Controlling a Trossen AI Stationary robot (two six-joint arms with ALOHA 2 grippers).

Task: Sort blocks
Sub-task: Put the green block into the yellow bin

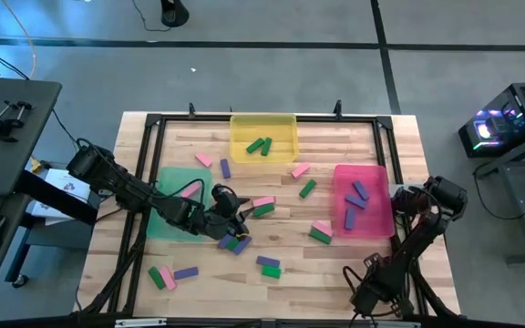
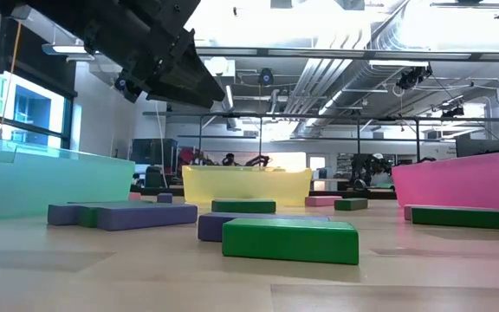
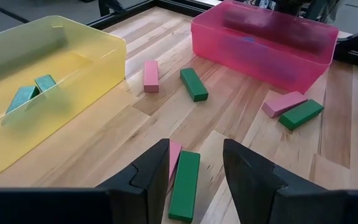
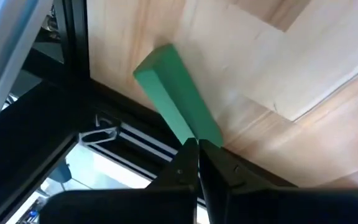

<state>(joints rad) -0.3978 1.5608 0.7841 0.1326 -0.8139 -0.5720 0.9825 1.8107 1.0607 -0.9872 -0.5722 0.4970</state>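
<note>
Small bar-shaped blocks in pink, green and blue-purple lie flat and scattered over the wooden desk [image 1: 335, 264]. Two green blocks [image 1: 260, 146] lie inside the yellow tray [image 1: 262, 119], and blue-purple blocks [image 1: 358, 194] lie in the pink tray [image 1: 383, 219]. A pink and green pair [image 3: 180, 177] lies side by side at mid-desk, touching. One green block [image 4: 178, 102] lies just past the tips of the shut right claw [image 4: 197, 146].

trays: yellow [image 1: 263, 119]; green [image 1: 165, 179]; pink [image 1: 363, 171] | blocks [image 1: 307, 188] (pink, green, purple)
</note>
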